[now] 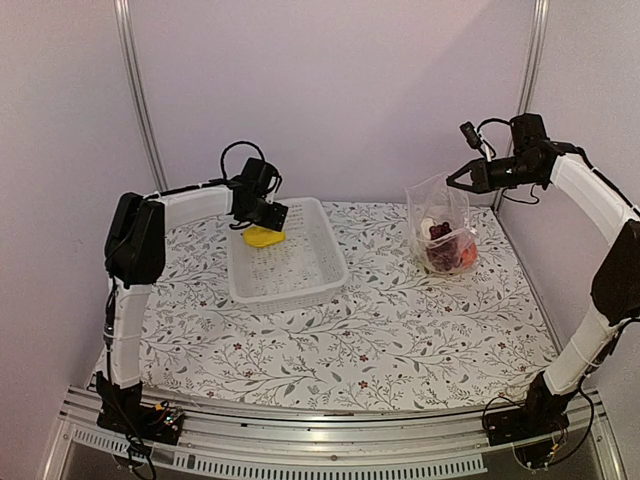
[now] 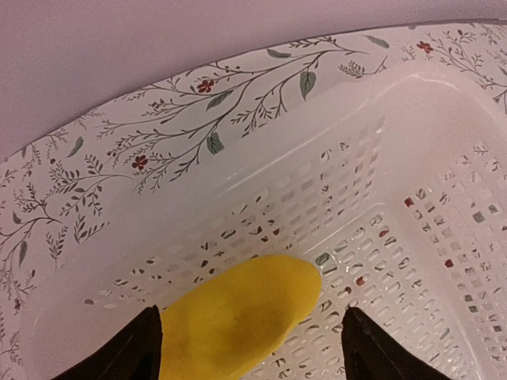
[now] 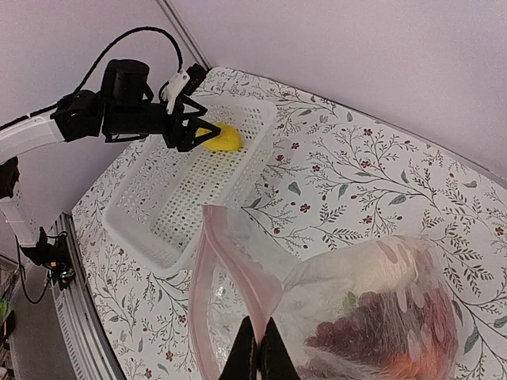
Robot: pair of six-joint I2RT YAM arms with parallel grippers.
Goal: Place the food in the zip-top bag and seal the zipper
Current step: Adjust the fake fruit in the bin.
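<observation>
Left fingers (image 2: 131,355) are straddling the lemon (image 2: 238,317) in the basket (image 1: 322,272), spread wide. Right fingers (image 3: 247,358) are pinching the zip-top bag (image 1: 441,228) rim, holding it upright on the worktop (image 1: 400,330). An off-centre closure is risking the round lemon squirting sideways.

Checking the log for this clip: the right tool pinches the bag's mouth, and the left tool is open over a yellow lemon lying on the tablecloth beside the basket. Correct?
One slip: the lemon lies inside the basket, not on the tablecloth; the left wrist view shows the slotted floor under it. The left tool is open over it, and the right tool pinches the bag at its mouth.
</observation>
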